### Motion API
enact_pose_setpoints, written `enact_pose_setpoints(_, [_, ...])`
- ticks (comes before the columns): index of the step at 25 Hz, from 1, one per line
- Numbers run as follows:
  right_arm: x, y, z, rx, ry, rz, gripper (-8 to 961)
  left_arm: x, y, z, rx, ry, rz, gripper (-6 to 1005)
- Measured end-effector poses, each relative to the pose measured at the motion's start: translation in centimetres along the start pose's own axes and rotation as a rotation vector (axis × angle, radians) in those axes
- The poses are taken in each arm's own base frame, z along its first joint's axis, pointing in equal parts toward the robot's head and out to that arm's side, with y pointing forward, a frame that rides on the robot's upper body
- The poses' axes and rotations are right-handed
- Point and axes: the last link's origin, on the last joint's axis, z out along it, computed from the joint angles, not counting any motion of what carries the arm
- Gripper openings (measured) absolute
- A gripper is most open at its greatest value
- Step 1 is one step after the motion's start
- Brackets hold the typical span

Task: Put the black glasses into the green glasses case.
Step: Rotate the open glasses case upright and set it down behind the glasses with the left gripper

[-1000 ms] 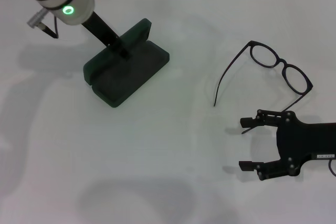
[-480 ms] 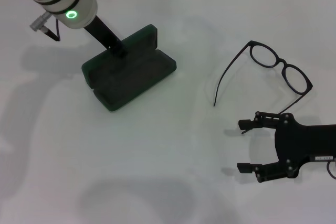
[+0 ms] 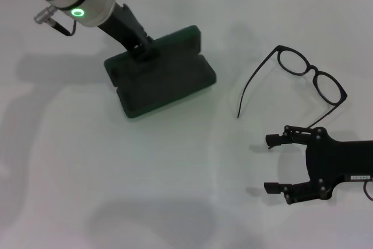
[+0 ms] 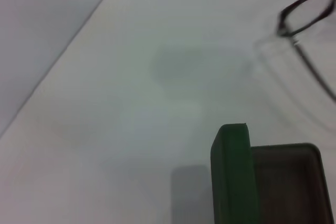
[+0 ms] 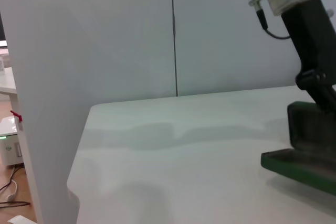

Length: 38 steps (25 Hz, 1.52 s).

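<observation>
The green glasses case (image 3: 169, 80) is held open above the white table at the back left, its lid (image 3: 178, 42) standing up. My left gripper (image 3: 140, 51) is at the case's rear edge by the lid and is shut on it. The case also shows in the left wrist view (image 4: 236, 177) and the right wrist view (image 5: 310, 153). The black glasses (image 3: 312, 74) lie unfolded on the table at the right, one temple arm reaching toward the middle; they also show in the left wrist view (image 4: 307, 14). My right gripper (image 3: 270, 164) is open and empty, low over the table just in front of the glasses.
The white table (image 3: 175, 173) holds nothing else in view. A wall runs behind its far edge. In the right wrist view a white panel (image 5: 42, 103) stands close on one side and my left arm (image 5: 310, 30) rises above the case.
My left gripper has lifted the open case and carried it to the right, toward the glasses, turning it a little. The right gripper and the glasses have stayed where they were.
</observation>
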Motion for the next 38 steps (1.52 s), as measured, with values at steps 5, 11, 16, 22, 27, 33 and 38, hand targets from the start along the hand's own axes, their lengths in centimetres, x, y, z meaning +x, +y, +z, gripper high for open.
enact_pose_setpoints(5, [0.0, 0.0, 0.0, 0.001, 0.0, -0.001, 873, 0.0, 1.4, 0.4, -0.05, 0.01, 0.205, 206])
enact_pose_setpoints(11, [0.0, 0.0, -0.1, 0.004, -0.004, -0.001, 873, 0.1, 2.6, 1.4, -0.065, -0.037, 0.338, 221])
enact_pose_setpoints(16, [0.0, 0.0, -0.1, 0.005, -0.004, -0.002, 873, 0.4, 2.8, 1.6, -0.059, -0.033, 0.346, 233])
enact_pose_setpoints(22, [0.0, 0.0, -0.1, 0.006, -0.005, -0.003, 873, 0.7, 3.4, 1.9, -0.07, -0.043, 0.353, 248])
enact_pose_setpoints(27, [0.0, 0.0, -0.1, 0.006, -0.004, -0.004, 873, 0.9, 3.7, 2.2, -0.064, -0.044, 0.353, 260])
enact_pose_setpoints(33, [0.1, 0.1, -0.1, 0.006, -0.005, 0.004, 873, 1.4, 4.0, 1.9, -0.064, 0.016, 0.331, 275])
enact_pose_setpoints(38, [0.2, 0.1, -0.1, 0.006, -0.004, 0.005, 873, 1.4, 4.9, 1.6, -0.073, 0.046, 0.344, 287])
